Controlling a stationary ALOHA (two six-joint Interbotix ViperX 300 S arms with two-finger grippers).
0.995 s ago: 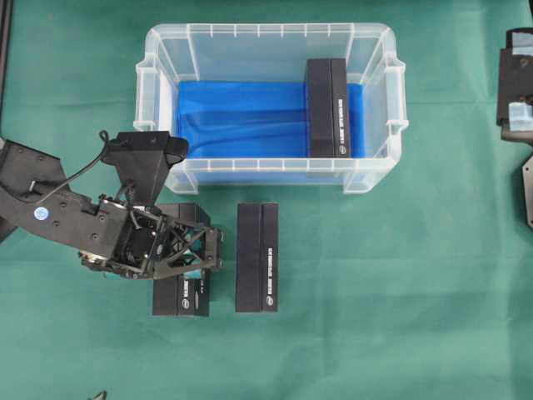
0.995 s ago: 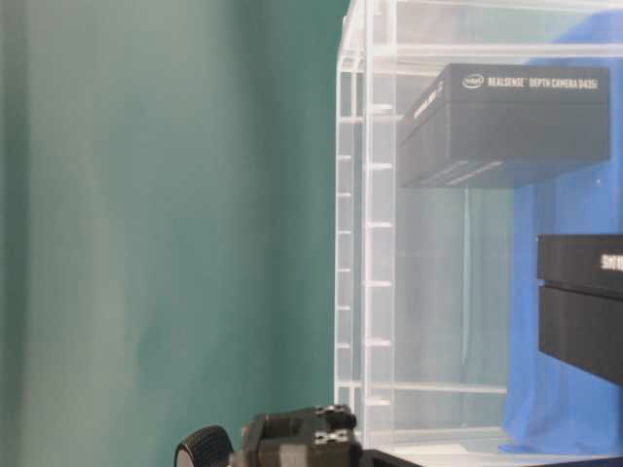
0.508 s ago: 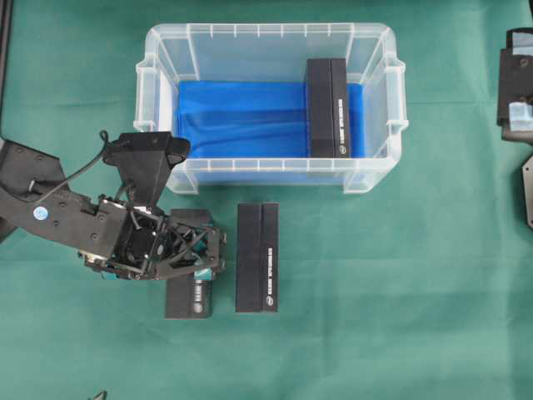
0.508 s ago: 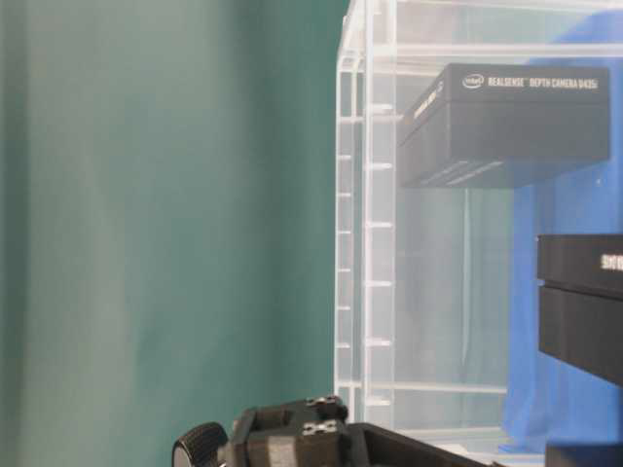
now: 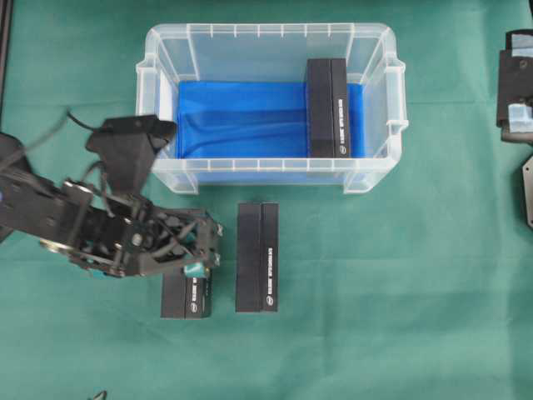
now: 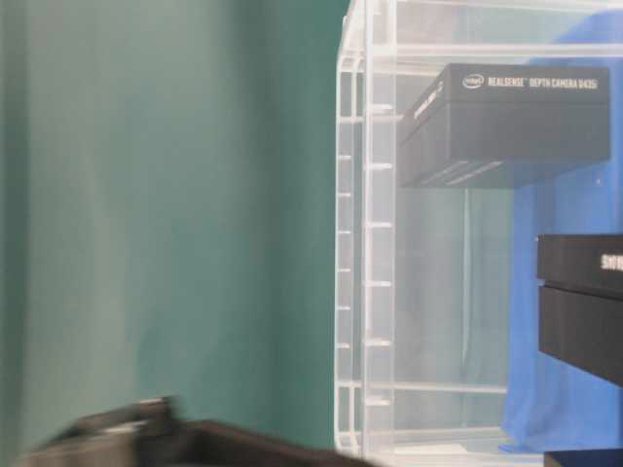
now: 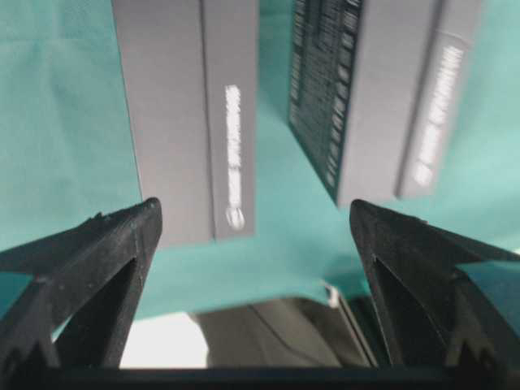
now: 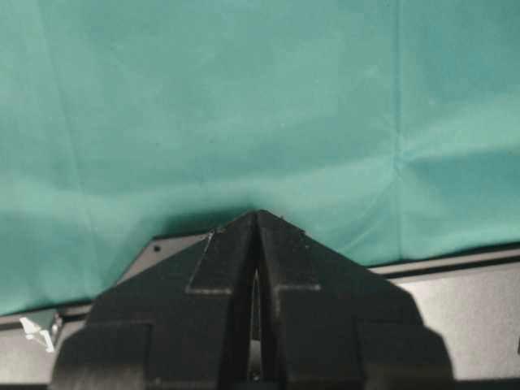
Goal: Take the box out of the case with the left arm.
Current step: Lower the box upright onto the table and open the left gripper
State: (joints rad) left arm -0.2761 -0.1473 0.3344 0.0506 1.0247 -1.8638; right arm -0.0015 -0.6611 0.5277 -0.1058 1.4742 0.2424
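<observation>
Case [image 5: 271,171] mostly open — one box [image 5: 326,108] stands against its right wall.

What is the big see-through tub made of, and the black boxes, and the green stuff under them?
The case looks like clear, slightly milky plastic: you see through its ribbed walls to the blue lining. The black box inside and the two boxes outside look like matte cardboard, with sharp folded edges and printed white lettering, though that is a guess. The green table cover looks like cloth, since it shows soft creases.

Green cloth [image 5: 400,292] — case [image 5: 266,33], two boxes [image 5: 256,257] on it.
</observation>
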